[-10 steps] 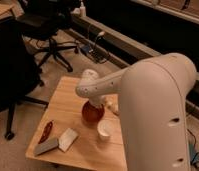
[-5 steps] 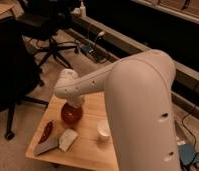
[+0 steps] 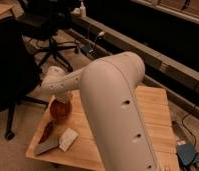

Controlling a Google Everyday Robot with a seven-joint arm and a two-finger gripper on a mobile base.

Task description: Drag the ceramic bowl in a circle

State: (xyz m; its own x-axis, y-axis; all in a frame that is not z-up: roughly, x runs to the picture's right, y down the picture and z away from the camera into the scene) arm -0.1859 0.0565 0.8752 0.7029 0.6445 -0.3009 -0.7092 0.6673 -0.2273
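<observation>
The gripper (image 3: 60,99) hangs directly above the ceramic bowl (image 3: 60,113), which sits by the wooden table's (image 3: 154,107) left edge, farther back than the red-handled tool (image 3: 47,132), and the gripper grasps the bowl.

Office-like room, rolling desk chairs (image 3: 54,46), floor cables (image 3: 192,107), wooden table (image 3: 154,111), end effector (image 3: 61,101) above its edge
</observation>
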